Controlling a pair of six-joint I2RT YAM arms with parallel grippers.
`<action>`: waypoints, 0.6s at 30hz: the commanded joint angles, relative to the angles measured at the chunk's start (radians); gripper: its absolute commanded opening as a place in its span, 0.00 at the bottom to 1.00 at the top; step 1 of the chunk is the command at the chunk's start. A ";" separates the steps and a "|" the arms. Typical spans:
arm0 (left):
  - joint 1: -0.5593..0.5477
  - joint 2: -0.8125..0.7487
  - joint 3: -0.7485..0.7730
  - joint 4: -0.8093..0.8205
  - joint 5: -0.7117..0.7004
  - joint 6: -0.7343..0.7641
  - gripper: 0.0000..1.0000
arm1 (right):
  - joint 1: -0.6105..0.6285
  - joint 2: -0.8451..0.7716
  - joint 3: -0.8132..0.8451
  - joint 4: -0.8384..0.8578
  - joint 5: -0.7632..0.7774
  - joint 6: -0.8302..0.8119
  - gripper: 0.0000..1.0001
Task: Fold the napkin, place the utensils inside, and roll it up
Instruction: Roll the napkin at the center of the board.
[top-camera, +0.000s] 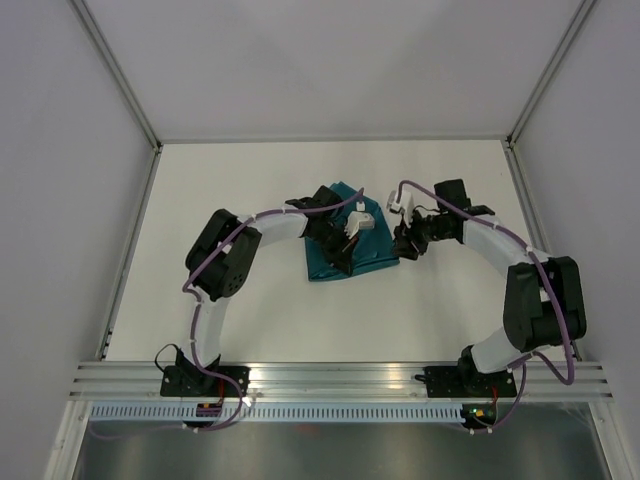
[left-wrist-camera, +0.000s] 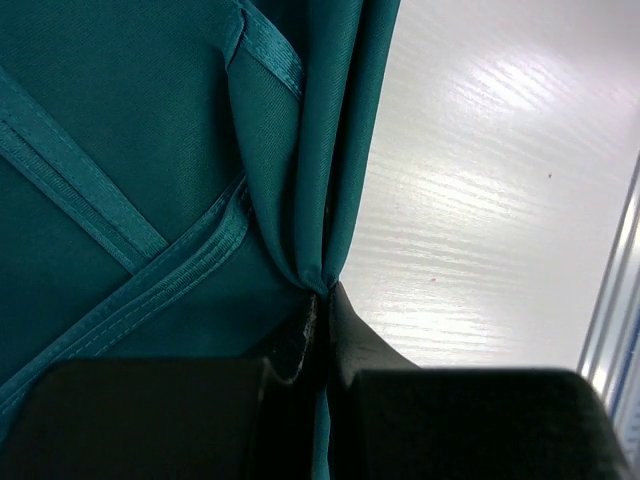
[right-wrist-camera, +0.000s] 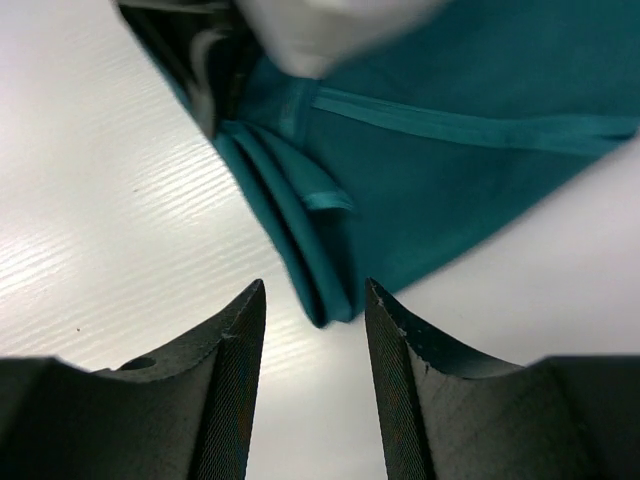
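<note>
One hemmed teal napkin (left-wrist-camera: 120, 150) lay on the white table (top-camera: 240, 180), a gathered fold pinched in the left gripper (left-wrist-camera: 322, 300), the ridged right gripper (right-wrist-camera: 314, 295) spread before its layered corner.

White table (top-camera: 250, 320), grey walls (top-camera: 60, 150), aluminium rail (top-camera: 340, 378)

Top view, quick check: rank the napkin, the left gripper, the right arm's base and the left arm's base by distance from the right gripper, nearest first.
1. napkin: just left of the right gripper, its folded corner at the open jaws.
2. left gripper: farther left, pinching the napkin.
3. right arm's base: near edge, right side.
4. left arm's base: near edge, far left.
</note>
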 joint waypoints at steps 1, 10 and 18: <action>0.008 0.088 0.070 -0.178 0.017 -0.014 0.02 | 0.118 -0.104 -0.110 0.147 0.024 -0.096 0.51; 0.022 0.197 0.253 -0.369 0.072 -0.040 0.02 | 0.313 -0.150 -0.275 0.413 0.210 -0.105 0.52; 0.028 0.256 0.364 -0.495 0.086 -0.037 0.02 | 0.448 -0.138 -0.354 0.515 0.332 -0.173 0.56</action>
